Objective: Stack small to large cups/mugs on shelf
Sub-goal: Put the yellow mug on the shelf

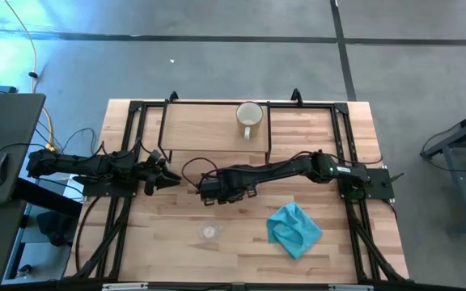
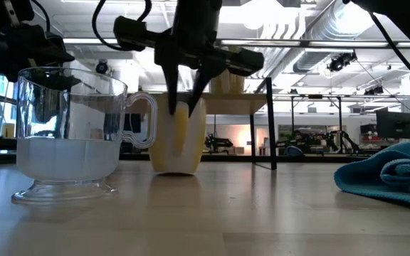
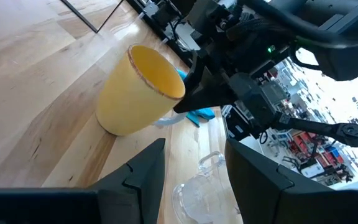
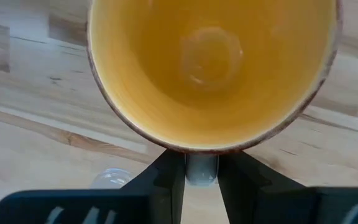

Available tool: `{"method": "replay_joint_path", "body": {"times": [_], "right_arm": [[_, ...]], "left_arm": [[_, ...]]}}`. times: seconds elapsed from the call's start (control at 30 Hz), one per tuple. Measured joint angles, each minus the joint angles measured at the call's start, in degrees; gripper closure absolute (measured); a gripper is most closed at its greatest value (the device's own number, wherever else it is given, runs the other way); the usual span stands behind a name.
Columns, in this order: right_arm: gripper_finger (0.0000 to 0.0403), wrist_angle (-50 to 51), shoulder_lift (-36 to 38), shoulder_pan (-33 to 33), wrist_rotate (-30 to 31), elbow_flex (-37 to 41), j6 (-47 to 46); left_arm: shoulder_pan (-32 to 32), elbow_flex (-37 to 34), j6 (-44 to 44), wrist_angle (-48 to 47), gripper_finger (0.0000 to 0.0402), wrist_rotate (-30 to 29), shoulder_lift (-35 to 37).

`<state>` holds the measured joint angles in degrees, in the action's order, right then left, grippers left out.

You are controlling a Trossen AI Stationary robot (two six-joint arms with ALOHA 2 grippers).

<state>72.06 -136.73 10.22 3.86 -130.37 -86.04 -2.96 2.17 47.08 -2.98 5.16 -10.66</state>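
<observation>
The orange mug [image 4: 210, 68] stands upright on its base on the tabletop, near the middle [image 2: 179, 142]. My right gripper [image 4: 202, 158] points down over it, shut on its handle. The clear glass cup [image 1: 209, 231] stands on its foot nearer the table's front edge [image 2: 70, 142]. The cream-white mug [image 1: 249, 119] stands on the shelf [image 1: 209, 129] at the far side. My left gripper [image 1: 168, 176] waits open at the left, aimed level at the orange mug [image 3: 138, 90], touching nothing. My right gripper has the orange mug's handle [image 4: 202, 169] between its two fingers, just outside the rim; the handle fills the gap between them. The fingers [image 2: 201, 82] come from above, pointing down. The mug stays upright with its base on the table.
A crumpled teal-blue cloth [image 1: 295, 229] lies on the table's near right part [image 2: 393, 178]. The shelf's thin black legs [image 2: 271, 128] stand behind the orange mug. The table's black frame rails run along both sides [image 1: 346, 137].
</observation>
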Motion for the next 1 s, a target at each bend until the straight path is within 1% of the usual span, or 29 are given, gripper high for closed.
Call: {"method": "replay_joint_path", "body": {"times": [0.27,0.63,0.9,1.0], "right_arm": [[0.0324,-0.73,0.00,0.00,-0.06,0.00,0.98],[0.0322,-1.42,0.00,0.14,-1.81,0.00,1.47],[0.0283,-1.78,0.00,0.48,-1.95,0.00,1.53],[0.0277,-1.81,0.00,0.46,-1.88,0.00,1.51]], "left_arm": [[-0.04,0.00,-0.10,0.00,0.0247,-0.01,0.00],[-0.02,0.00,-0.05,0.00,0.0247,-0.01,0.00],[-0.02,0.00,0.34,0.00,0.0247,-0.01,0.00],[-0.02,0.00,0.35,-0.01,0.0247,-0.01,0.00]]}}
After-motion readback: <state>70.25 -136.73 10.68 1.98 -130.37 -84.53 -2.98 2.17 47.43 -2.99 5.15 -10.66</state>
